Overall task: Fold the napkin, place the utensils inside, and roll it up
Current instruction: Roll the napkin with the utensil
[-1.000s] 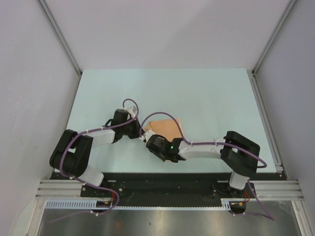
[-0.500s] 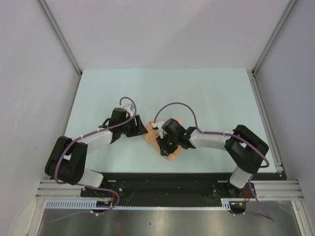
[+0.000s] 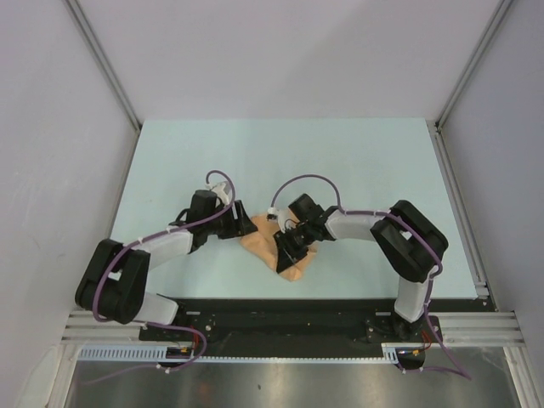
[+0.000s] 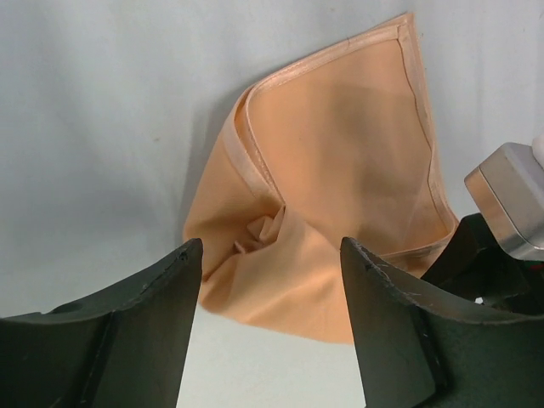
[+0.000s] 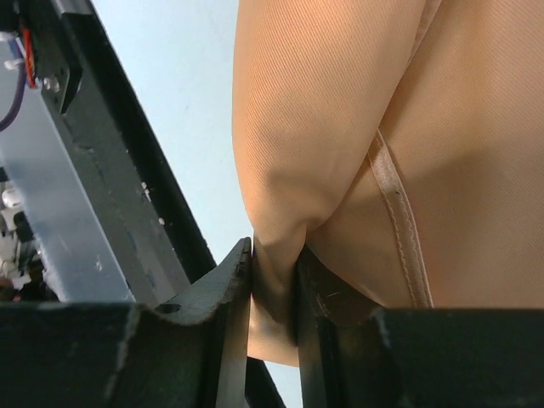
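One napkin (image 3: 294, 264) is lying on the counter (image 3: 357, 161); the right hand (image 5: 274, 280) is pinching its fold, the left hand (image 4: 270, 255) hovering spread.

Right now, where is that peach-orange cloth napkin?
In the top view, the peach-orange cloth napkin lies on the pale table's near middle, beside the left gripper, pinched by the right gripper.

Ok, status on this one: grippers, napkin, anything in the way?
Left gripper open, beside napkin. Right gripper shut on a napkin fold, cloth partly folded. No obstruction seen.
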Available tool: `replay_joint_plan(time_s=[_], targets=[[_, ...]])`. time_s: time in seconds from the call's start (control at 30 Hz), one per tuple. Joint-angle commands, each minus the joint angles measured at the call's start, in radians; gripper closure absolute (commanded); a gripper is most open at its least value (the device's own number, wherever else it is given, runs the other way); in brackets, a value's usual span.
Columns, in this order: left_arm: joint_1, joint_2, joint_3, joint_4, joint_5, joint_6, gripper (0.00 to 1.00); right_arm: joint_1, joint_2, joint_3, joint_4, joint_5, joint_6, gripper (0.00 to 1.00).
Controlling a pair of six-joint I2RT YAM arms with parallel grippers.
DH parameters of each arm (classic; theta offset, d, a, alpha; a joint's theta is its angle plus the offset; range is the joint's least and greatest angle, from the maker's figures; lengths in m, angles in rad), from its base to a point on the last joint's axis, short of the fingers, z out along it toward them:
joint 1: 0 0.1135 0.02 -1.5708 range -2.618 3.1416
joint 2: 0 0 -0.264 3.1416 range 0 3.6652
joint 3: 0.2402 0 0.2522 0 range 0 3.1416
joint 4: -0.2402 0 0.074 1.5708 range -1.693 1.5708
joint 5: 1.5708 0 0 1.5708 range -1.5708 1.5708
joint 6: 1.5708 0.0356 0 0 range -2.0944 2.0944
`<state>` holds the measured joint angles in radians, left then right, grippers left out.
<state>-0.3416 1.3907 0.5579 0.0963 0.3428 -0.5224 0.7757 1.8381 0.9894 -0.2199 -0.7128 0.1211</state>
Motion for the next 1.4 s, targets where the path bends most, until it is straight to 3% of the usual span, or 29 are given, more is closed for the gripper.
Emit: replay_joint_plan(time_s=[0.0, 0.2, 0.3, 0.33, 0.4, 0.47, 0.53, 0.57, 0.6, 0.7, 0.9, 1.0, 1.13, 1.23, 1.37], targets=[[-0.004, 0.06, -0.01, 0.071, 0.077, 0.001, 0.3, 0.004, 0.044, 0.037, -0.044, -0.105, -0.035, 1.0], [-0.007, 0.108, -0.007, 0.057, 0.079, 0.009, 0.36, -0.018, 0.098, 0.061, -0.062, -0.16, -0.051, 1.0], [-0.011, 0.111, -0.021, 0.071, 0.088, -0.001, 0.5, -0.032, 0.118, 0.078, -0.076, -0.169, -0.06, 1.0], [-0.013, 0.111, -0.024, 0.075, 0.093, -0.004, 0.59, -0.035, 0.124, 0.08, -0.079, -0.172, -0.067, 1.0], [-0.017, 0.116, -0.033, 0.091, 0.102, -0.011, 0.66, -0.038, 0.135, 0.087, -0.093, -0.174, -0.075, 1.0], [-0.02, 0.125, -0.039, 0.097, 0.116, -0.014, 0.83, -0.042, 0.138, 0.097, -0.096, -0.166, -0.08, 1.0], [-0.02, 0.126, -0.038, 0.089, 0.117, -0.013, 1.0, -0.053, 0.128, 0.101, -0.099, -0.159, -0.077, 0.92], [-0.02, 0.122, -0.033, 0.082, 0.104, -0.011, 1.0, -0.061, 0.107, 0.104, -0.099, -0.157, -0.058, 0.86], [-0.019, 0.12, -0.032, 0.06, 0.095, -0.008, 1.0, -0.082, 0.093, 0.109, -0.107, -0.16, -0.051, 0.72], [-0.02, 0.099, -0.02, 0.017, 0.061, -0.001, 1.0, -0.104, -0.001, 0.146, -0.166, -0.12, -0.044, 0.51], [-0.02, 0.099, 0.002, -0.016, 0.041, 0.001, 1.0, -0.052, -0.163, 0.21, -0.211, 0.145, -0.037, 0.35], [-0.02, 0.105, 0.01, -0.027, 0.033, 0.001, 1.0, 0.086, -0.22, 0.19, -0.173, 0.442, -0.064, 0.29], [-0.02, 0.125, 0.025, -0.038, 0.027, 0.005, 1.0, 0.279, -0.217, 0.135, -0.07, 0.86, -0.112, 0.26], [-0.019, 0.136, 0.039, -0.047, 0.025, 0.007, 1.0, 0.378, -0.183, 0.1, 0.01, 1.054, -0.118, 0.26], [-0.019, 0.139, 0.053, -0.056, 0.021, 0.009, 1.0, 0.454, -0.155, 0.051, 0.112, 1.185, -0.179, 0.26]])
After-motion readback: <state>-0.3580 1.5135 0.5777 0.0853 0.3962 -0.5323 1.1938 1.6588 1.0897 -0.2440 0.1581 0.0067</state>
